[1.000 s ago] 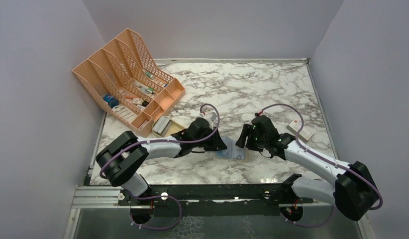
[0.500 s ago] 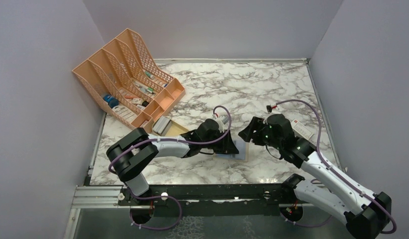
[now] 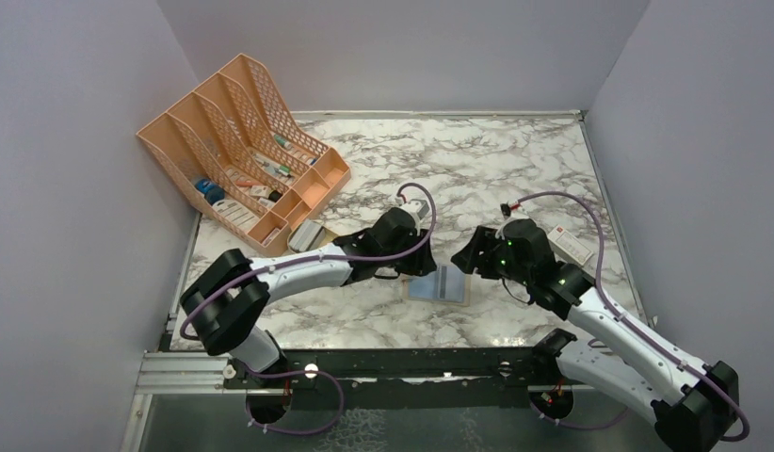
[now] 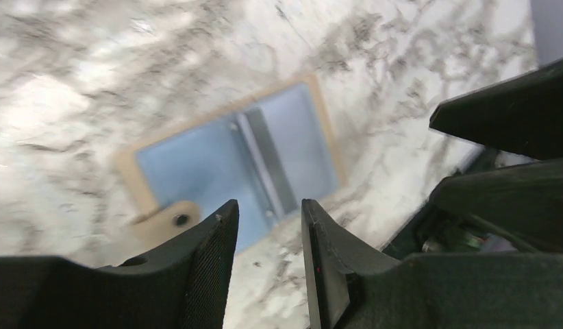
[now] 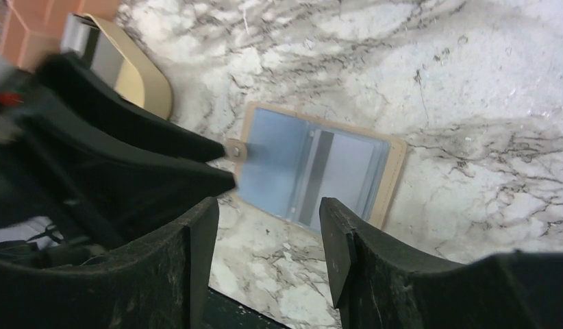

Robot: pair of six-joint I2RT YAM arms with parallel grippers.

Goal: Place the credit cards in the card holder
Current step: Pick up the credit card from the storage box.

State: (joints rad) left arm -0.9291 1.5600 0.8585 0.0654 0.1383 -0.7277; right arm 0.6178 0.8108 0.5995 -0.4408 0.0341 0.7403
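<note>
The card holder (image 3: pixel 439 285) lies open and flat on the marble, tan rim and pale blue-grey pockets up, with a darker grey strip across its middle. It also shows in the left wrist view (image 4: pixel 231 161) and the right wrist view (image 5: pixel 318 168). My left gripper (image 3: pixel 423 267) is open and empty just left of the holder, above its snap tab (image 4: pixel 170 220); its jaws (image 4: pixel 268 214) stand apart. My right gripper (image 3: pixel 464 256) is open and empty just above the holder's right end (image 5: pixel 268 214). Greyish flat cards (image 3: pixel 305 235) sit in the beige dish.
The beige oval dish (image 3: pixel 338 244) lies left of the holder, against the orange mesh file rack (image 3: pixel 240 151) at the back left. A white box with a red mark (image 3: pixel 569 245) lies at the right. The left fingers (image 5: pixel 162 159) show in the right wrist view.
My left gripper has drawn back to the left off the holder, which now lies uncovered. My right gripper has risen straight up.
</note>
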